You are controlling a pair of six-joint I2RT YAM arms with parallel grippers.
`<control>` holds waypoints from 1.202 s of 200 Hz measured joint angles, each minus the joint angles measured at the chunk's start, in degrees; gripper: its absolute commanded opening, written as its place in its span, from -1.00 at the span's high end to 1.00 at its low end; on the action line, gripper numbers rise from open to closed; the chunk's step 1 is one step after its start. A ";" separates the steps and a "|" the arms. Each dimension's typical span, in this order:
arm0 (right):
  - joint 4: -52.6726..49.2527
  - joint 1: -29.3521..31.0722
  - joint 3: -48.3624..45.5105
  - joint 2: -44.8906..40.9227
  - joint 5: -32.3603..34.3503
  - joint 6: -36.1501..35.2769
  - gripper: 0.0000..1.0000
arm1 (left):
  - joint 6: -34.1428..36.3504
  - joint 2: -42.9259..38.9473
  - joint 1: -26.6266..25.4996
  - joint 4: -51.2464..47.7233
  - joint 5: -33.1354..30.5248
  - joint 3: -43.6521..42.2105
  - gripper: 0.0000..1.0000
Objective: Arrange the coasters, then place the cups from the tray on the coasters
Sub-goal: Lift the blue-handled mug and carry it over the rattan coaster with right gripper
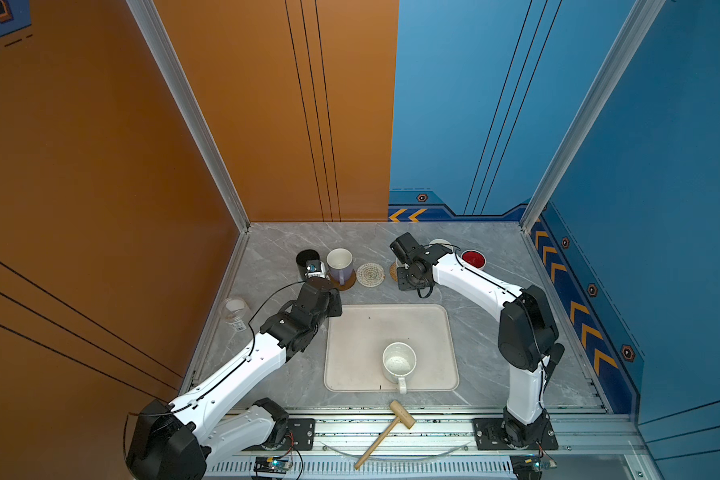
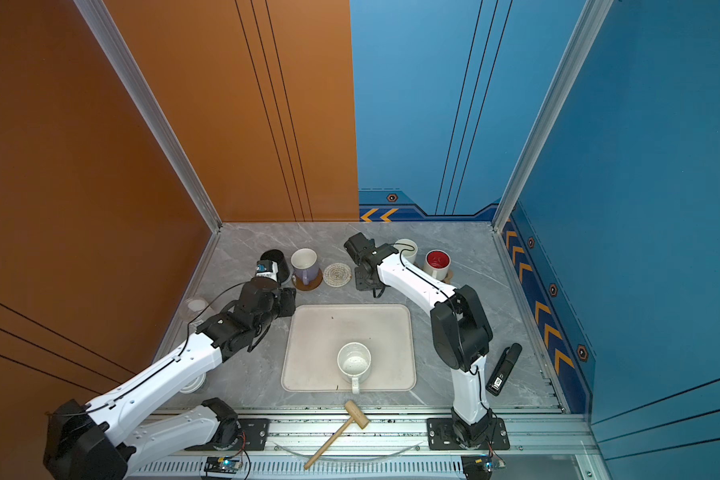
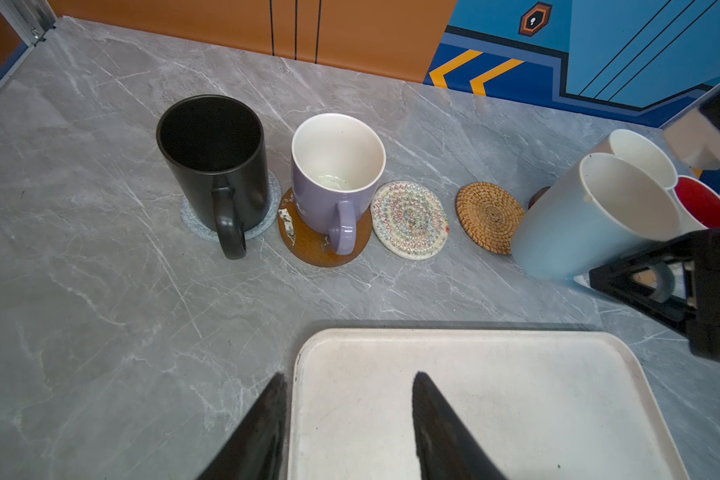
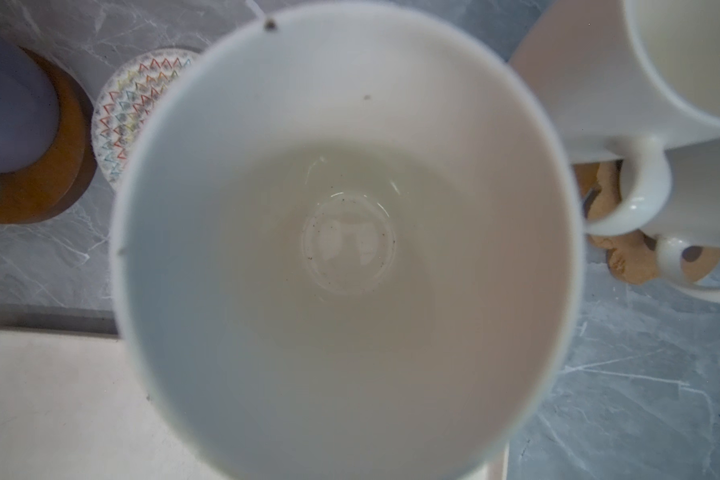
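My right gripper [image 3: 657, 286] is shut on the handle of the light blue cup [image 3: 587, 216], which tilts right beside the bare tan rattan coaster [image 3: 490, 217]. That cup fills the right wrist view and hides the jaws. My left gripper [image 3: 350, 374] is open and empty over the far left corner of the tray [image 1: 350, 332]. A speckled white cup [image 1: 398, 362] stands on the tray. The black cup [image 3: 213, 166] and the lavender cup [image 3: 333, 183] sit on coasters. A whitish woven coaster [image 3: 409, 219] lies bare. The cream-white cup [image 1: 439, 243] and the red-inside cup [image 1: 473, 258] stand at the back right.
A clear glass jar [image 1: 234, 311] stands at the left edge. A wooden mallet [image 1: 387, 428] lies on the front rail. A black device [image 2: 504, 368] lies by the right arm's base. Walls close the back and both sides.
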 measured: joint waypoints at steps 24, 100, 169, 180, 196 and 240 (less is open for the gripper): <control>1.22 -0.83 2.38 2.47 -0.31 -1.27 1.00 | 0.00 0.02 0.59 -0.02 0.02 0.09 0.00; 3.41 -3.04 5.77 5.49 -0.70 -3.65 1.00 | 0.02 2.12 1.03 0.04 0.02 0.87 0.00; 5.86 -3.74 6.51 7.82 -0.96 -5.11 1.00 | 0.02 3.08 1.05 0.09 0.02 1.62 0.00; 6.10 -3.85 6.51 8.70 -1.05 -5.33 1.00 | 0.02 3.10 1.05 0.09 0.02 1.62 0.00; 6.12 -4.04 6.51 9.49 -1.14 -5.35 1.00 | 0.02 3.15 1.05 0.07 0.02 1.62 0.01; 7.02 -4.52 6.51 9.70 -1.11 -5.35 1.00 | 0.02 3.15 1.07 0.07 0.02 1.73 0.01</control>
